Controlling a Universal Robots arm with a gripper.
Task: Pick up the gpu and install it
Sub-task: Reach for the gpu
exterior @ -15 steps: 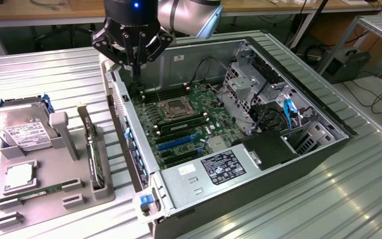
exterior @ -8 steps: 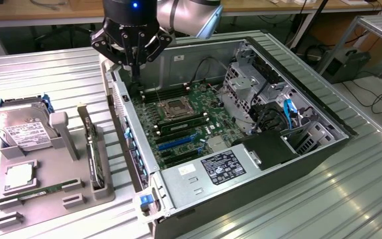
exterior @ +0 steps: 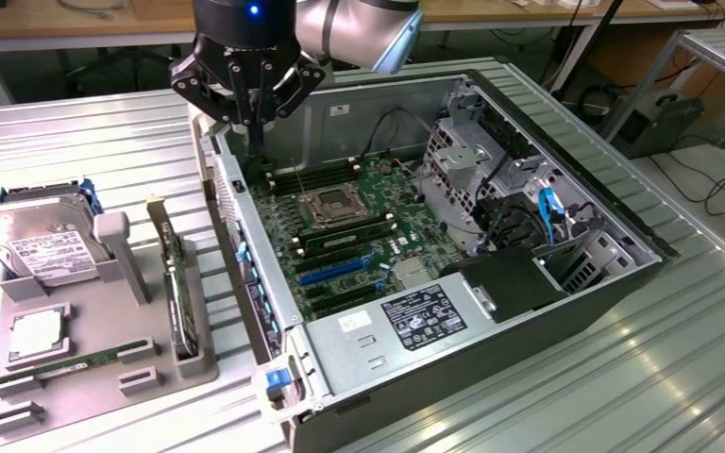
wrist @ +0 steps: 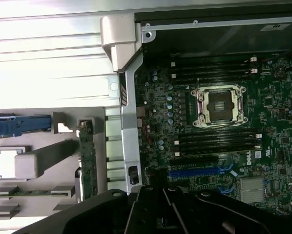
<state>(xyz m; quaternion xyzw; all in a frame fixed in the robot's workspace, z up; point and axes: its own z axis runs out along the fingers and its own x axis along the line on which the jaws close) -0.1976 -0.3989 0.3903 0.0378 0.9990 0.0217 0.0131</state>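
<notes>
Note that the bench (exterior: 86,132) carries the open computer case (exterior: 463,396), with a grey fixture tray (exterior: 86,368) beside it on the exterior view's left. The gpu (exterior: 181,283) stands on edge in a slot of that tray, just beside the case wall and not yet picked up. Its long axis runs near to far, roughly parallel to that wall. The tool (exterior: 258,137) hangs above the far left corner of the case, over the motherboard (exterior: 337,236) edge. Its fingers are drawn together and appear to hold nothing. From the tool, the gpu lies nearer and to the exterior view's left, across the case wall.
</notes>
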